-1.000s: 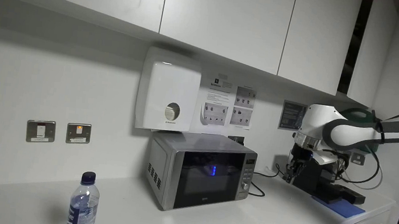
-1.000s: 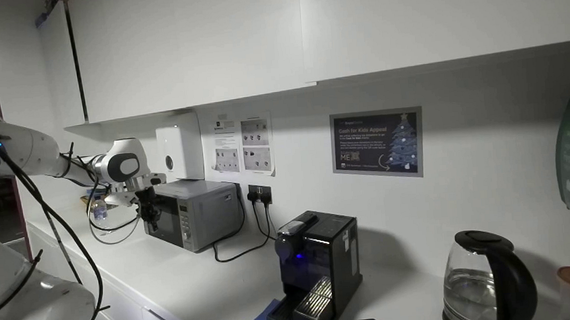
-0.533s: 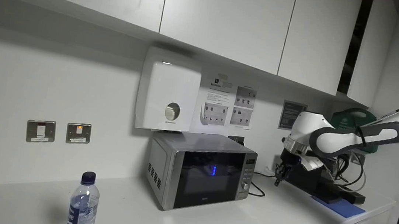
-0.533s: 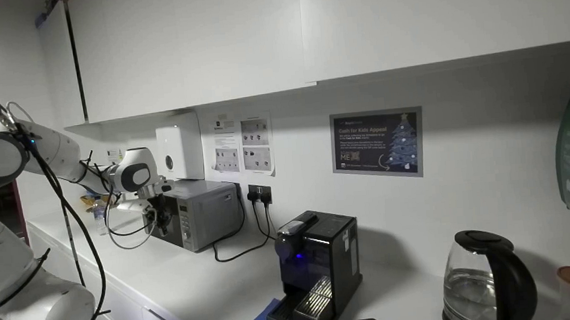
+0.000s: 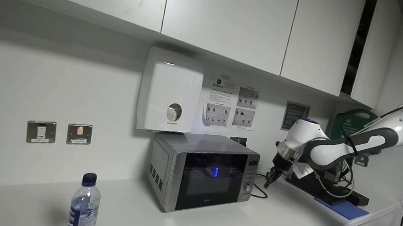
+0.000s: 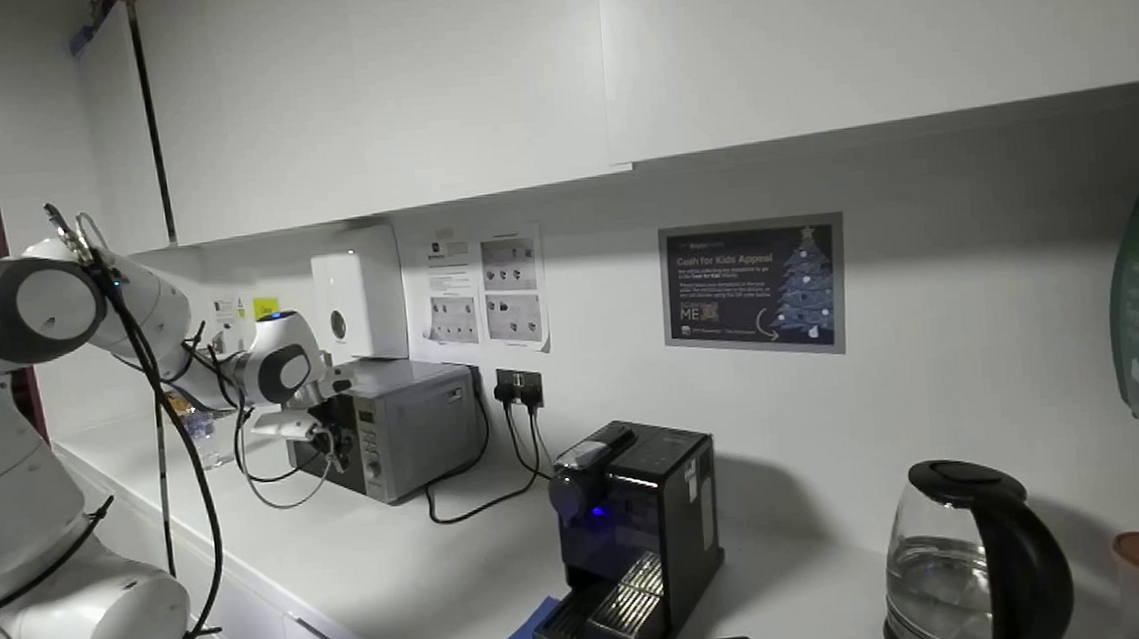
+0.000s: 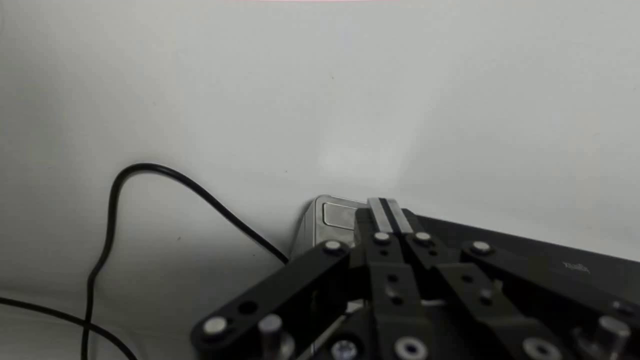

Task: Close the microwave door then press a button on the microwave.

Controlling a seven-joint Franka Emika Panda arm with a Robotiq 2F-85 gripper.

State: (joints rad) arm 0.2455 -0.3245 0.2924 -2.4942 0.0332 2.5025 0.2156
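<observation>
The silver-grey microwave (image 5: 198, 143) stands on the counter and also shows in an exterior view (image 6: 427, 430). Its dark-glass door (image 5: 197, 191) sits flush with the front, shut. The control panel (image 5: 251, 174) has buttons and a round knob (image 5: 247, 187). My gripper (image 5: 266, 186) points down and toward the microwave, near the panel side; whether it touches cannot be told. In an exterior view the gripper (image 6: 341, 465) overlaps the front. In the wrist view the gripper (image 7: 385, 201) is shut and empty, with a rectangular button (image 7: 340, 215) left of its tips and the dark door (image 7: 530, 255) right.
A black cable (image 7: 200, 190) lies on the counter beside the microwave. A black coffee machine (image 6: 634, 525) and a glass kettle (image 6: 947, 564) stand along the counter. A water bottle (image 5: 84, 205) stands on the microwave's far side. A white dispenser (image 5: 170, 91) hangs above it.
The arm has moved toward the microwave's panel side, and the gripper has come lower and tilted more toward the front. The microwave and its door have not moved.
</observation>
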